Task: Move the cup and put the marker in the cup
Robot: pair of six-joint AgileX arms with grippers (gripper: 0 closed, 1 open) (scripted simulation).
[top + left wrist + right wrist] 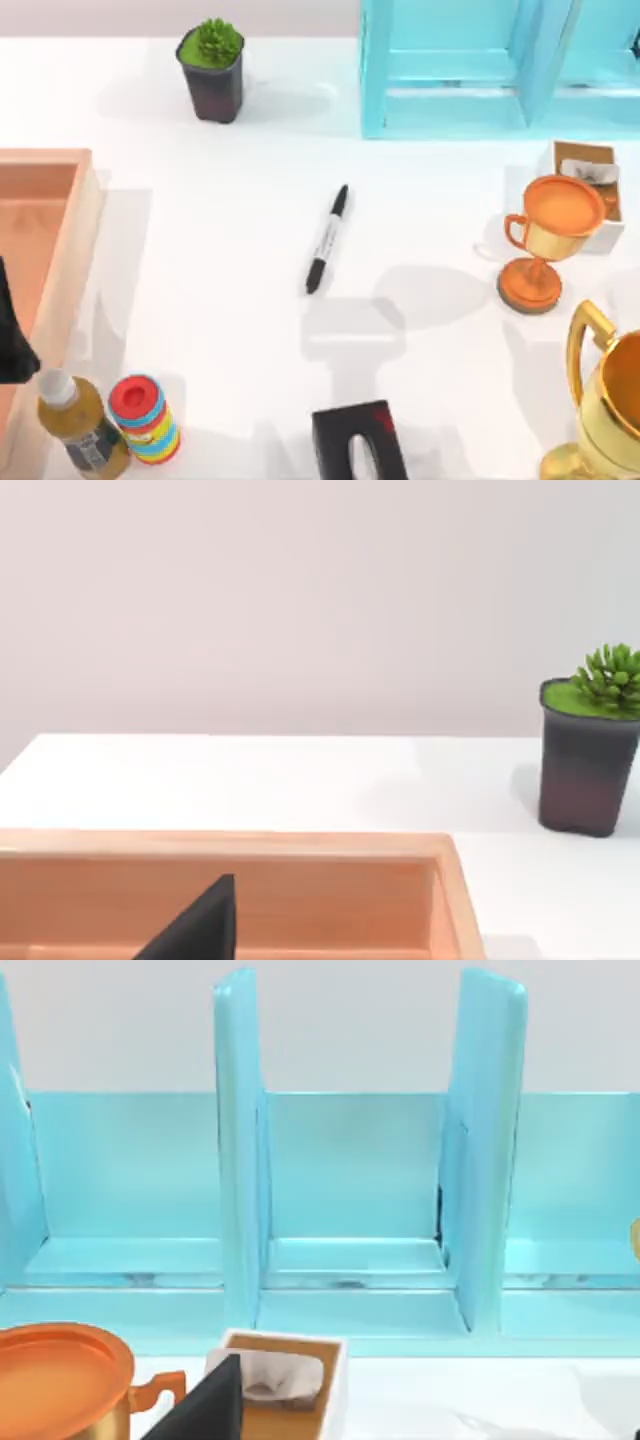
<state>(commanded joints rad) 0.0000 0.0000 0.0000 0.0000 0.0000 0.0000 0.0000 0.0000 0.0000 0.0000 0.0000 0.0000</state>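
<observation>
Left gripper: parked at the table's left edge over the wooden tray; I cannot tell whether its claw is apart or together.
Tray-side clutter: a bottle and a striped stack of rings stand just beside the tray; a low sweep from the left arm risks toppling them.
Marker: lies flat on bare table near the centre, tip toward the far side, touching nothing; being slim and round, it may roll or slip if pinched off-centre.
Black box: sits at the near edge, in the way of a low approach.
Cup: I can see the orange trophy and the gold mug at the right, so grabbing the wrong one by mistake is the main hazard.
Right gripper: faces the blue shelf, above the trophy and a small tissue box; claw state cannot be told.
</observation>
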